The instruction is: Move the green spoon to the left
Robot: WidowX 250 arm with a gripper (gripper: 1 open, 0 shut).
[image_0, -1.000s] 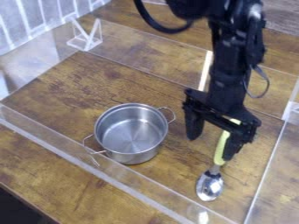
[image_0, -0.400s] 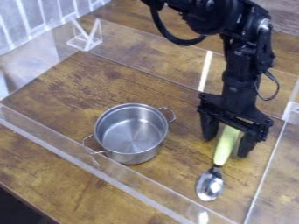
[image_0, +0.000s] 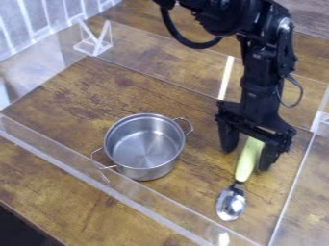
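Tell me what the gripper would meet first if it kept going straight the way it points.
Most likely the handle of the green spoon, right beneath the open gripper; the remaining gap is unclear from this view.

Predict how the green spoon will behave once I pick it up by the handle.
The green spoon will probably stay rigid, since its handle looks like thick, straight plastic. It may dip at the far end, as the shiny metal bowl lies well away from the jaws around the handle. The smooth-looking handle might also twist a little in the grip.

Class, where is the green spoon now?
In the camera view, the green spoon lies at lower right, beside the steel pot, its handle beneath the open jaws.
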